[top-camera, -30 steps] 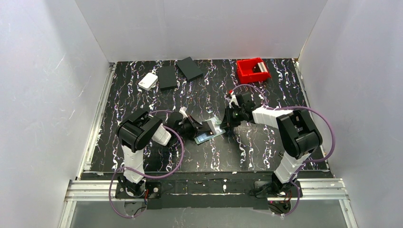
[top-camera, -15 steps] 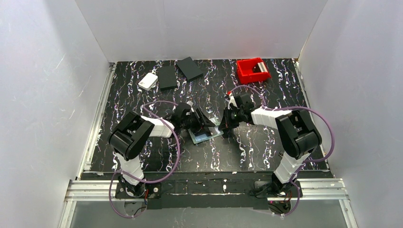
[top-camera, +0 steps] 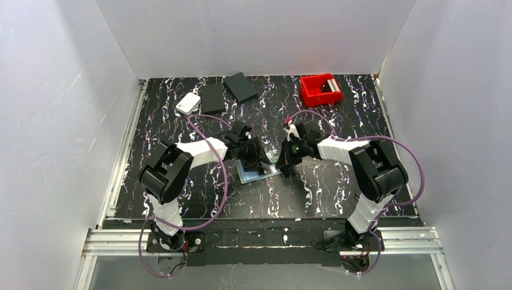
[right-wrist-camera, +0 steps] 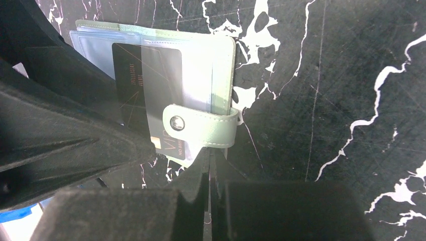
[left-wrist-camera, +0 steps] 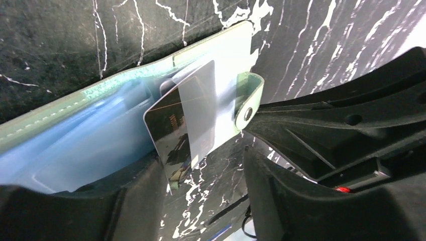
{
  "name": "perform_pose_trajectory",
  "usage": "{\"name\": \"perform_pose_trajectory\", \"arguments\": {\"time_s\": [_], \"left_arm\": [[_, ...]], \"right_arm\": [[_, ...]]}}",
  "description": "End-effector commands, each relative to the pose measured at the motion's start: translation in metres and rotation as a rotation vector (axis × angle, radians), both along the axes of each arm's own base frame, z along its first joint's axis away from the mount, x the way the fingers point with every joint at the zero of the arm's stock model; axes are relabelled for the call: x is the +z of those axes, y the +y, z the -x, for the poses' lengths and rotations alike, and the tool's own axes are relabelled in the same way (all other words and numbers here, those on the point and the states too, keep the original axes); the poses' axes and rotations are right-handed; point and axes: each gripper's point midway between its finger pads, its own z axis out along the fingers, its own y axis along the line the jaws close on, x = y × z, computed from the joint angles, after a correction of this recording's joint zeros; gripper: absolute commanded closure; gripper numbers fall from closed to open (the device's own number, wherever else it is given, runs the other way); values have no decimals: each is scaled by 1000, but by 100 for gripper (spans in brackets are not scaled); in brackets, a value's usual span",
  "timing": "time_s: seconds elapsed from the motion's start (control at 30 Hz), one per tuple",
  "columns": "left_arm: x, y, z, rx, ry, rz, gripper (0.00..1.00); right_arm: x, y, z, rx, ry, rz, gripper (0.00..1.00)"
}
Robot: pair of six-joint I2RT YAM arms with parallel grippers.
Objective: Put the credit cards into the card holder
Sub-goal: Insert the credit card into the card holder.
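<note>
Since a second ago the left arm has been turning its gripper over the table. Its left gripper (top-camera: 252,154) is still hanging over the card holder (top-camera: 249,176), and its fingers have come apart.

The holder is lying open and flat on the black, white-veined table (top-camera: 338,181), midway between the two grippers. Its cover is showing as soft sage-green material with a stitched border. Inside it is carrying pale blue clear plastic sleeves, and a rounded strap with a small metal snap is folding over one edge.

A glossy dark credit card (left-wrist-camera: 176,130) with thin gold lines is sitting tilted and partway inside a clear sleeve, one corner sticking out past the holder over the table. The left gripper's matte black fingers (left-wrist-camera: 138,201) are standing released on either side of that protruding end. Whether the nearer one is touching the card cannot be told.

The right gripper (right-wrist-camera: 208,160) is keeping its fingers pressed together with only a thin slit between them. Its tips are resting just beside the strap. Whether they are pinching anything cannot be told.

Farther back, a white rounded box (top-camera: 189,103), two flat black rectangles (top-camera: 212,98) and a red plastic bin (top-camera: 322,89) are lying near the far edge.
</note>
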Motion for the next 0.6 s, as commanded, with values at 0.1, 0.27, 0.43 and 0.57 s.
{"name": "perform_pose_trajectory", "arguments": {"time_s": [0.1,0.27,0.43,0.57], "left_arm": [[-8,-17,4,-63,22,-132,51],[-11,-3,13,-74,59,-303,43],[-3,29,21,-101,32,-422,32],[8,35,21,-129,12,-434,27]], "right_arm": [[4,1,2,1,-1,-15,99],[3,4,3,-6,11,-41,99],[2,3,3,-5,12,-37,99],[2,3,3,-3,11,-34,99]]}}
